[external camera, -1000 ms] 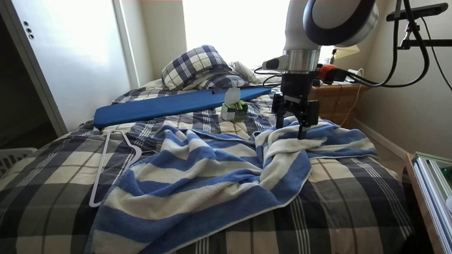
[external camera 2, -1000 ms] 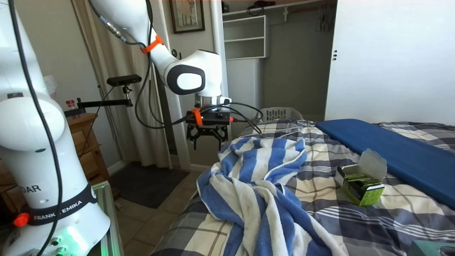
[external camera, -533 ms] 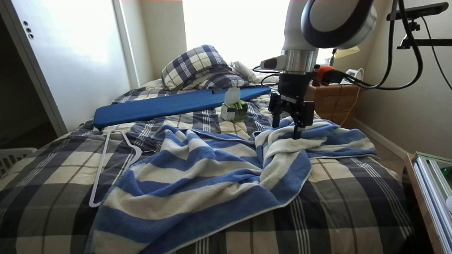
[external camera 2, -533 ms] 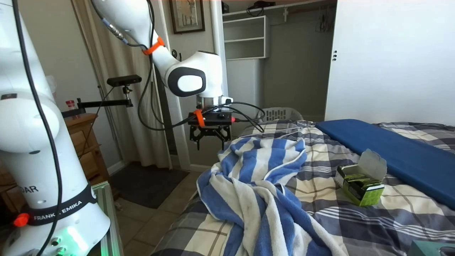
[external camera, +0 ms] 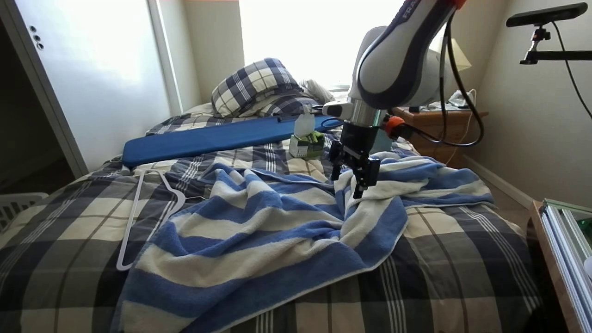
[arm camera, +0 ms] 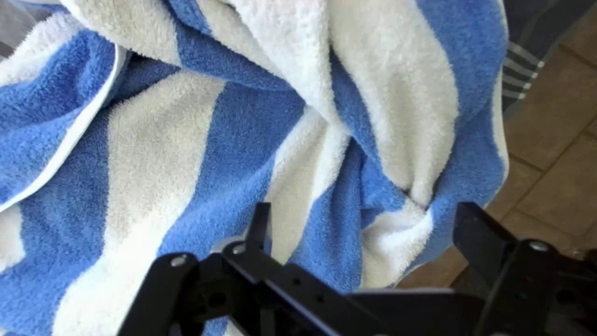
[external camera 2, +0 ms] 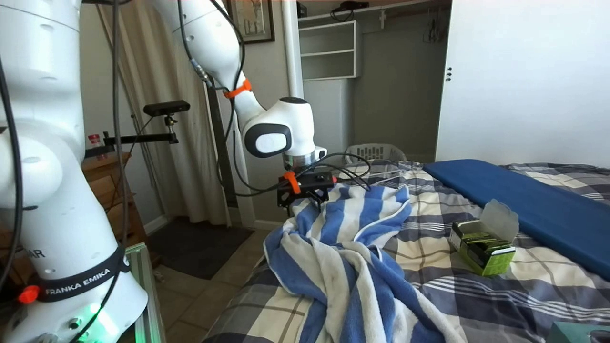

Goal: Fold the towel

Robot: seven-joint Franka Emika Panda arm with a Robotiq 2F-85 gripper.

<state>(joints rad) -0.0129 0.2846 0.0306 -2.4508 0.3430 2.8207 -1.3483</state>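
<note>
Low in the wrist view the fingers (arm camera: 482,240) are spread wide, nothing held; the towel (arm camera: 233,163) is seen beneath them, ridged toward upper centre

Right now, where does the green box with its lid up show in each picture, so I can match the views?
In an exterior view: the green box, just above the middle, in front of the blue board.
In an exterior view: the green box, right of center, between the striped towel and the blue board.
Wrist view: the green box is not in it.
Shared landmark: the striped towel, which shows in all three views.
</note>
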